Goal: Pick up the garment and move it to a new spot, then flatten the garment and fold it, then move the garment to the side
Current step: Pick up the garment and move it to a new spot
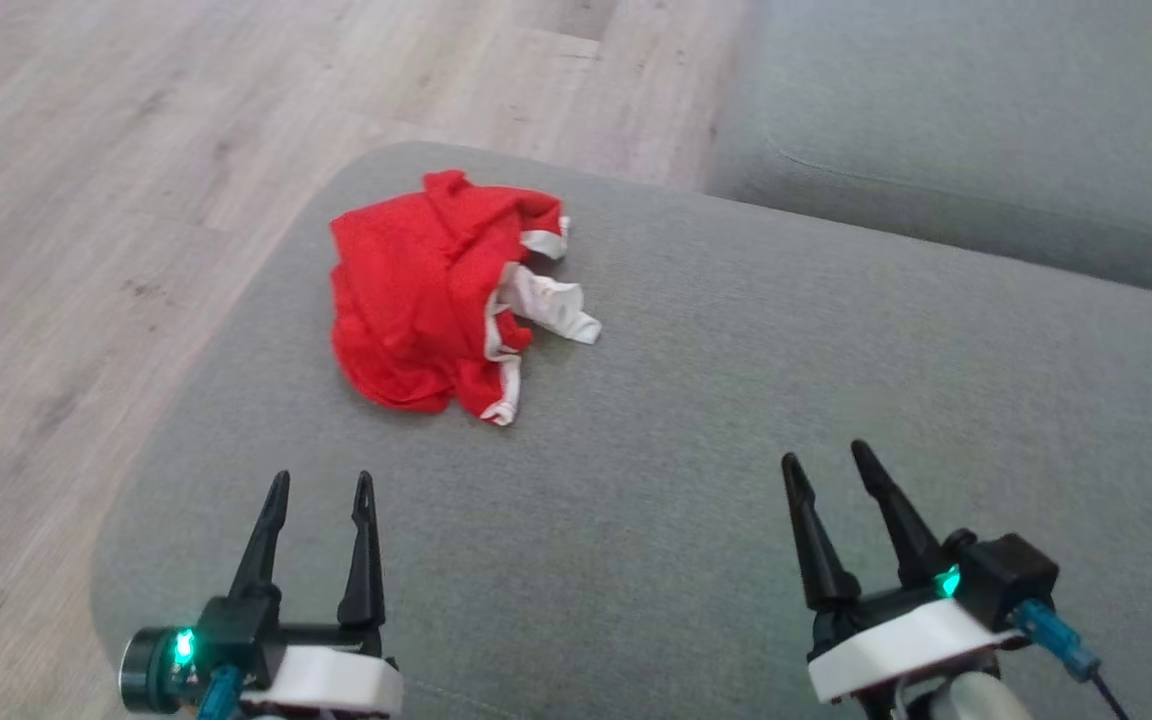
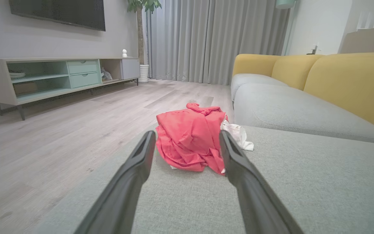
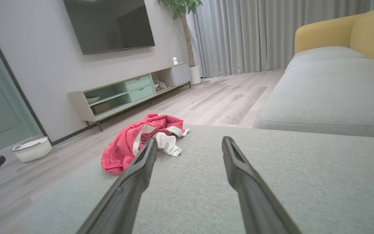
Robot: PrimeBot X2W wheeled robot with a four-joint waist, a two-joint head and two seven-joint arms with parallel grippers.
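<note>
Reaching comes first. Head view: garment (image 1: 426, 300) lies crumpled near the far left corner of the seat (image 1: 696, 470), well ahead of both arms. Left gripper (image 1: 322, 482) and right gripper (image 1: 824, 455) hover with fingers apart, empty.

Left wrist view: red heap dead ahead, framed between the fingers. Best to come down on a raised fold and pinch deep.

Right wrist view: cloth looks thin and limp, red with white trim, in soft bunched folds. Seat is a coarse grey weave with a rounded edge.

Left end effector (image 1: 323, 478): black tapered fingers (image 1: 258, 555); white collar (image 1: 331, 680); green light (image 1: 183, 645)
</note>
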